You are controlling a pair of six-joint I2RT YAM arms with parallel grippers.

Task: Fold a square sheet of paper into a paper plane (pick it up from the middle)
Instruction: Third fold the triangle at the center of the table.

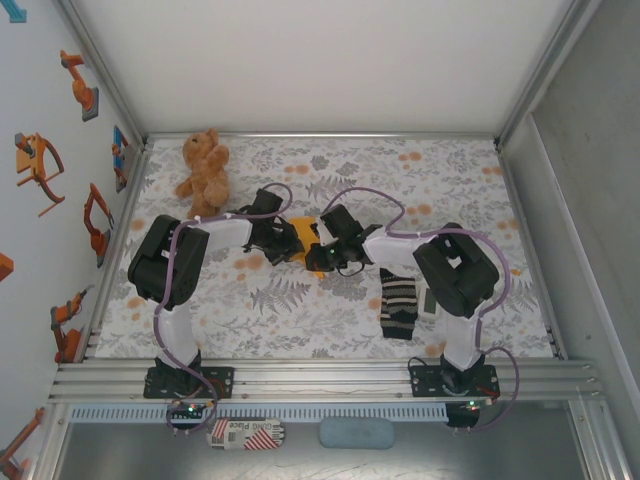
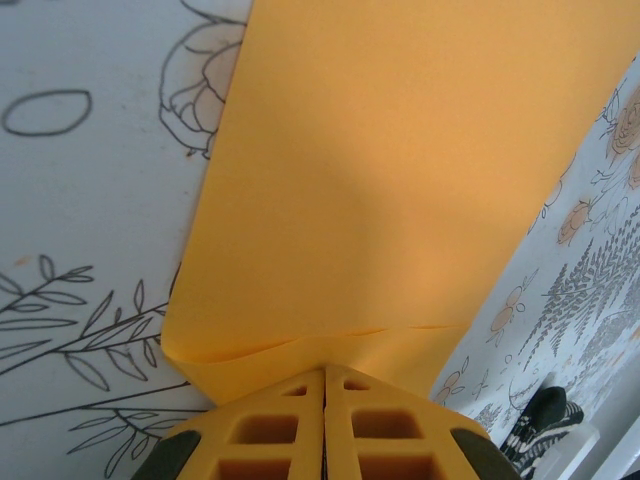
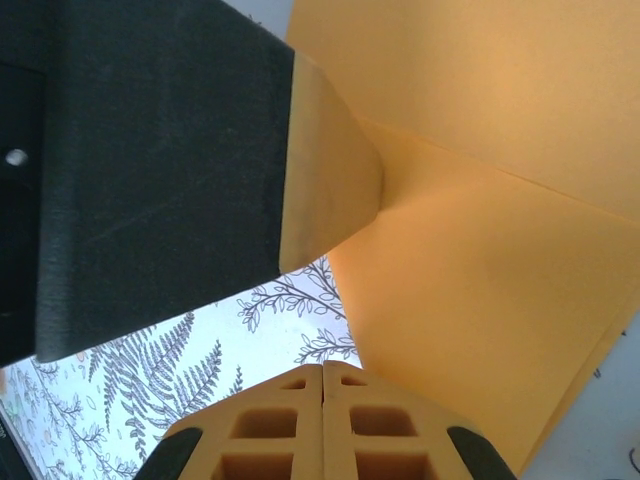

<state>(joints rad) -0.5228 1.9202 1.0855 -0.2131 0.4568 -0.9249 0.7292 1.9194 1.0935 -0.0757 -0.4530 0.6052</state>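
Paper-plane folding, intermediate stage. The square sheet of paper (image 2: 400, 180) sits at mid-desk between the two arms, between the teddy bear (image 1: 205, 165) and the striped sock (image 1: 398, 305). It is no longer a flat square: the left wrist view shows a long doubled band with a layered edge near the fingers, and the right wrist view shows creases meeting where it is gripped. The left pincer (image 2: 325, 385) is closed on the near end of the band, with the paper running in between its fingertips. The right pincer (image 3: 322, 380) is pressed fully together just beside the lower edge of the paper. Whether it nips a layer cannot be told, since the sheet seems to pass behind its fingers rather than between them. Judged done: pick-up and at least one fold. Judged left: no pointed nose, narrow dart body or wings show yet, so most shaping folds are outstanding. The patterned desk (image 1: 300, 320) carries no finished plane.
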